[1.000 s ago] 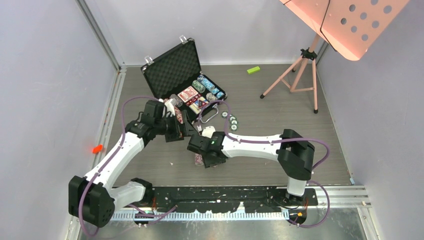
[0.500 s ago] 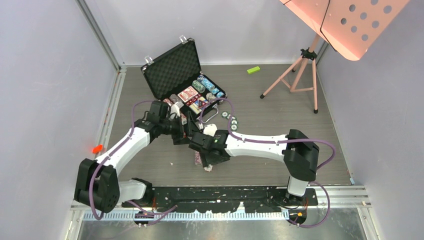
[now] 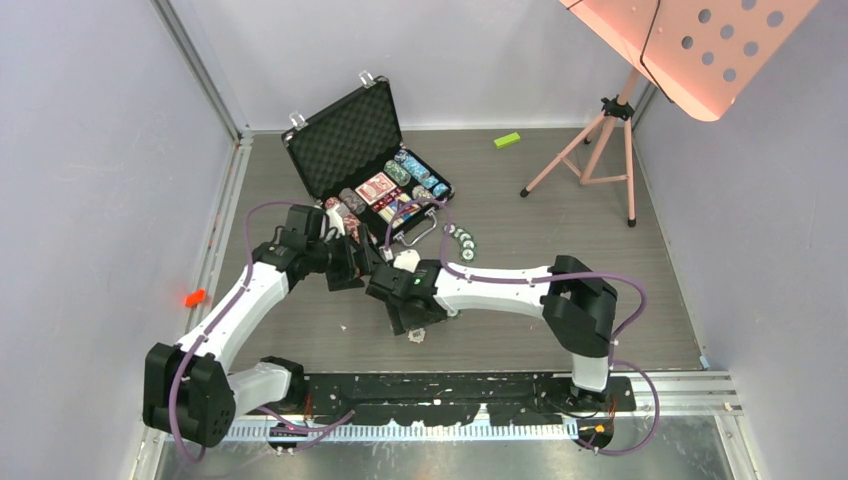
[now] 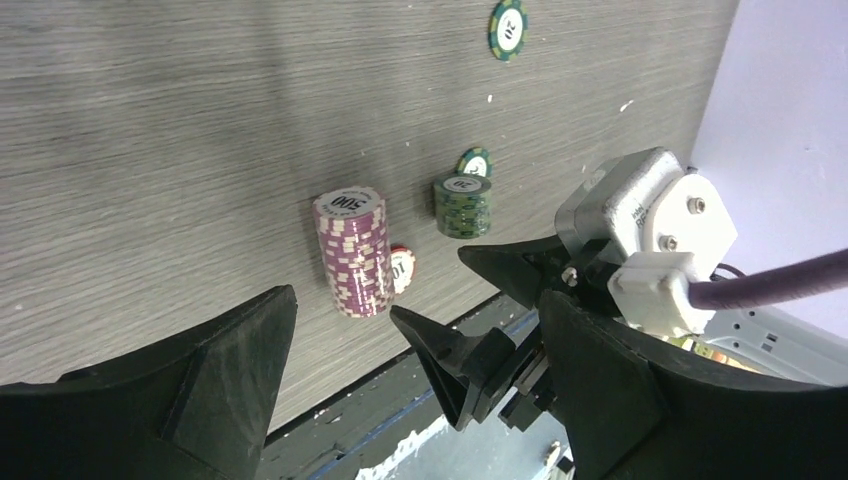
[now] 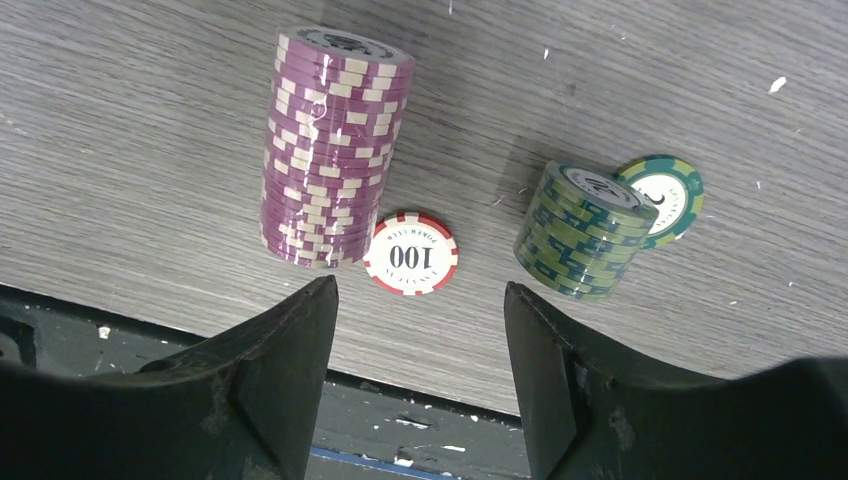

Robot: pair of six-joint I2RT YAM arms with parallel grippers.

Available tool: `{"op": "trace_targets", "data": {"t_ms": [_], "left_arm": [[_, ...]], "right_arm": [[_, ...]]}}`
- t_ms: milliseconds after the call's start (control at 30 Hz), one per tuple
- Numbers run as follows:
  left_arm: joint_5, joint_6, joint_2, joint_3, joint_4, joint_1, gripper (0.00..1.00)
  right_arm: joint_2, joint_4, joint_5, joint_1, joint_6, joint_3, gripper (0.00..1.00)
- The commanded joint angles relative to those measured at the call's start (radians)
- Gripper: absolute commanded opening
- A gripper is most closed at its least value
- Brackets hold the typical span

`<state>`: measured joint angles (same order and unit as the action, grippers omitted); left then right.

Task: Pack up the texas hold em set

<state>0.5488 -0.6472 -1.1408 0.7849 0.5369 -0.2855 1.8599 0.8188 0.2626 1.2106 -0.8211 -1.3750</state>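
Counter [image 3: 560, 230], grey wood grain. Black briefcase [image 3: 345, 135] stood open at the back left, foam-lined lid upright. Its tray held rows of chips [image 3: 415, 170] and the red-backed card deck [image 3: 378, 187]. A few loose green chips [image 3: 465, 243] lay on the counter just in front of the case, by its handle.

Nearer the front edge, apart from the case, a long purple chip stack [image 5: 330, 150] lay on its side. A single red 100 chip [image 5: 410, 253] lay flat against its side. A shorter green stack [image 5: 580, 230] lay on its side a little way off on the same line, with one green chip [image 5: 665, 195] lying beside it and partly tucked behind it.

Right end effector [image 5: 420, 290] hung over this group, fingers spread, nothing between them. The red chip sat just ahead of the gap, the purple stack off one finger and the green stack off the other. No contact was seen with either stack.

Left end effector [image 4: 415, 300] was spread wide and empty, held above the counter beside the right one. Its camera looked down on the same purple and green stacks, with the right arm's fingers in the foreground.

Small green block [image 3: 507, 140] lay at the back of the counter. Pink tripod stand [image 3: 600, 140] stood at the back right.
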Motion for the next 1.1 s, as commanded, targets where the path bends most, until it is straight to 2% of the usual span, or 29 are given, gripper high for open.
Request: {"op": "trace_targets", "data": {"t_ms": [0, 600, 633, 733, 800, 933, 1067], "left_arm": [[-0.016, 0.02, 0.035, 0.043, -0.003, 0.002, 0.96], [-0.017, 0.037, 0.026, 0.034, 0.001, 0.004, 0.96], [-0.02, 0.037, 0.028, 0.033, 0.0, 0.005, 0.96], [-0.035, 0.037, 0.028, 0.031, -0.001, 0.005, 0.96], [-0.036, 0.038, 0.021, 0.031, -0.001, 0.005, 0.96], [-0.028, 0.037, 0.011, 0.041, 0.0, 0.005, 0.96], [-0.026, 0.035, 0.03, 0.04, 0.003, 0.005, 0.95]], "right_arm": [[0.037, -0.015, -0.033, 0.012, 0.023, -0.033, 0.68], [0.146, -0.058, -0.073, 0.012, 0.01, 0.032, 0.67], [0.146, -0.061, -0.076, 0.012, 0.008, 0.035, 0.66], [0.146, -0.064, -0.083, 0.012, 0.001, 0.043, 0.53], [0.14, -0.055, -0.074, 0.011, -0.005, 0.043, 0.49], [0.114, -0.034, -0.055, 0.009, -0.016, 0.057, 0.42], [0.081, -0.023, -0.038, 0.006, -0.019, 0.076, 0.41]]}}
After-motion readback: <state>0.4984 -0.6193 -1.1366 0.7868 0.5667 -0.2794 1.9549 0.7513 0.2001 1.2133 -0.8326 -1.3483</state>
